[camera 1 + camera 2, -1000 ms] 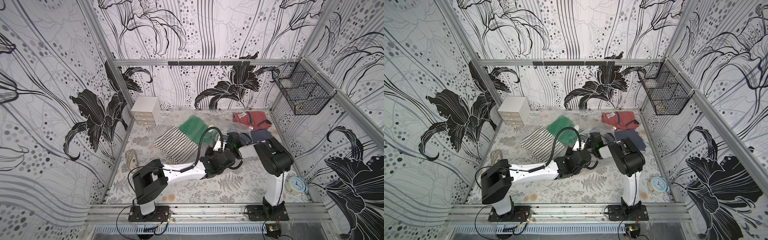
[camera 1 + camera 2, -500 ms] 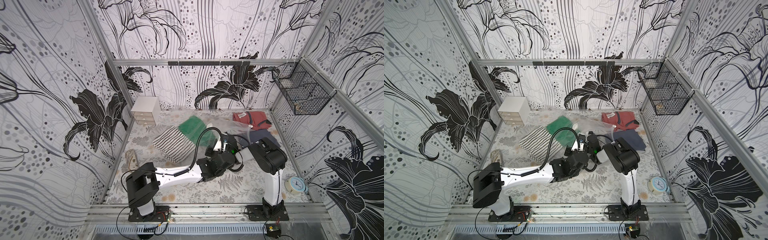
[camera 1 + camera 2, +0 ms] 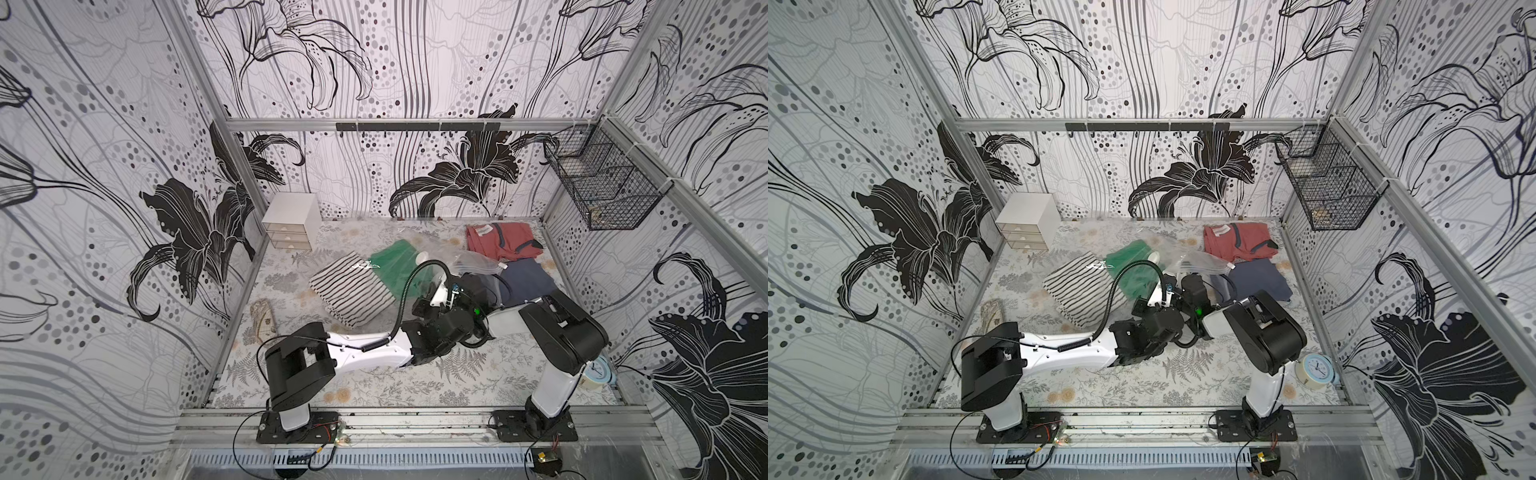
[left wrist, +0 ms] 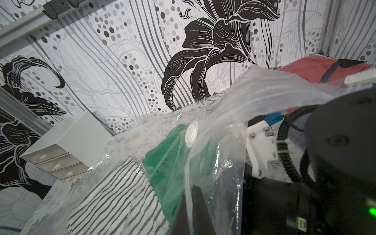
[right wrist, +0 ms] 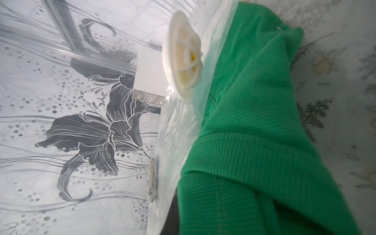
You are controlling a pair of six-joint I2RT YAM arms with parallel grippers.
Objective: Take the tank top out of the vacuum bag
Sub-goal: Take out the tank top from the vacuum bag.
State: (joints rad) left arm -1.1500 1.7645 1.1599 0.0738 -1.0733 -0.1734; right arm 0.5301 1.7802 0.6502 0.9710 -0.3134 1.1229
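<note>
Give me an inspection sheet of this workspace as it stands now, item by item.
Surface: floral table cover, partly covered by clothes.
Job's things: vacuum bag crumpled, valve disc tilted up; green tank top still inside.
Clutter: striped folded garment, red shirt, navy garment, white drawer unit, clock, sandal-like item.
Grippers: left pincer shut on the bag's film; right pincer shut inside the bag, against the green fabric, hold unclear.
Cables: black corrugated cable arches over the arms; thin wires loose at the base rail.
Surroundings: lily-print walls; wire basket; hook rail.
</note>
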